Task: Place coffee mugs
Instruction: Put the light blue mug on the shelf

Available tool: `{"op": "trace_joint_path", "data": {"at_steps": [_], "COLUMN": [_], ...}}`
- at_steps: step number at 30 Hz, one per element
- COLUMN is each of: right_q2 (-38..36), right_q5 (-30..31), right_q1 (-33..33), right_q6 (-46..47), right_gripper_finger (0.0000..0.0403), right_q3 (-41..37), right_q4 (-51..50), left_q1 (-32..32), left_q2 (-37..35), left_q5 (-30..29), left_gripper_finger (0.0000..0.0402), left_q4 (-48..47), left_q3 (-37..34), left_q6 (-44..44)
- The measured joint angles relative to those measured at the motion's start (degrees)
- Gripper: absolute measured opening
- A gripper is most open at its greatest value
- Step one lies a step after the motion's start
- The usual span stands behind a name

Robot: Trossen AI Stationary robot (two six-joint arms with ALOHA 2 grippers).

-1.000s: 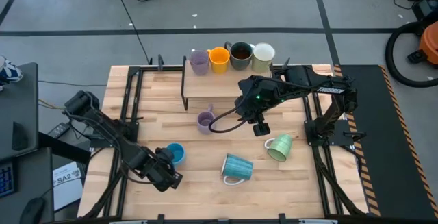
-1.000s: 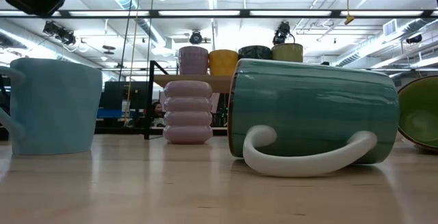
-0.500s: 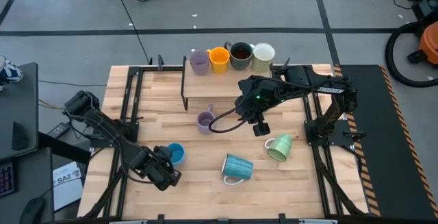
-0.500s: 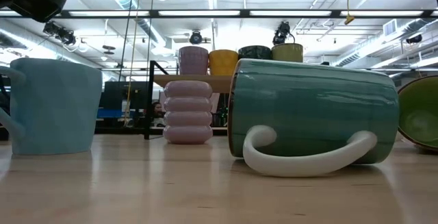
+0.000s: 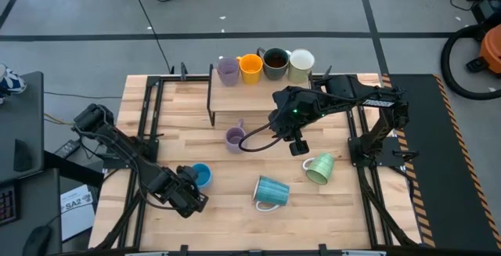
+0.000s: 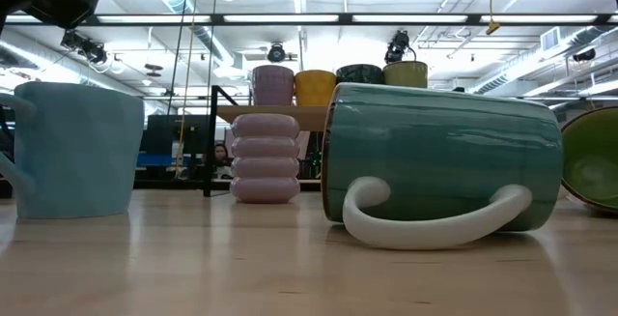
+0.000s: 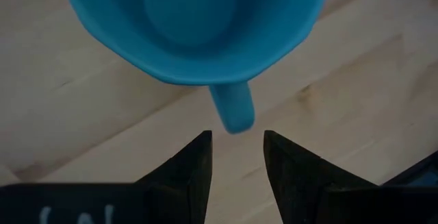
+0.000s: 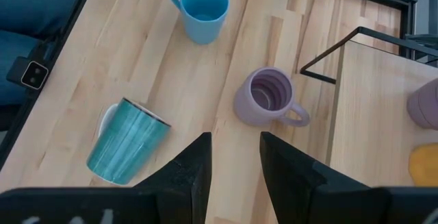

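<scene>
A light wooden table (image 5: 235,170) fills the centre of the high view, with a raised wooden shelf on a black metal frame (image 5: 258,95) along its upper edge. Four small ceramic mugs stand upright in a row on that shelf, from left to right a lavender mug (image 5: 227,70), an orange mug (image 5: 250,68), a dark brown mug (image 5: 275,63) and a cream mug (image 5: 301,64).

Four more mugs are on the table surface. A second, ribbed lavender mug (image 5: 236,138) stands upright just below the shelf, left of centre. A blue mug (image 5: 200,175) stands upright at lower left. A teal mug with a white handle (image 5: 271,192) lies on its side at lower centre, and a pale green mug (image 5: 319,168) lies tipped over to its right.

The left gripper (image 5: 188,197), at lower left in the high view, is beside the blue mug. In the left wrist view its two dark fingers (image 7: 188,169) are spread apart, with the blue mug's handle (image 7: 231,107) just beyond the gap between them and not gripped.

The right gripper (image 5: 296,145) hangs over the table's centre, between the ribbed lavender mug and the pale green mug. In the right wrist view its fingers (image 8: 191,172) are apart and hold nothing, well above the table.
</scene>
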Motion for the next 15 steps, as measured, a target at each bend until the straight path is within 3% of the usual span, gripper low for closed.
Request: {"op": "trace_joint_path", "data": {"at_steps": [4,15], "right_q2": [0.00,0.00], "right_q5": [0.00,0.00], "right_q1": [0.00,0.00], "right_q6": [0.00,0.00], "right_gripper_finger": [0.0130,0.0130], "right_q3": [0.00,0.00], "right_q4": [0.00,0.00], "left_q1": [0.00,1.09], "left_q2": [0.02,0.07], "left_q5": [-0.24,-0.28], "left_gripper_finger": [0.0144,0.0216], "left_q4": [1.11,5.46], "left_q3": [-0.79,-5.48], "left_q6": [-0.15,-0.42]}}
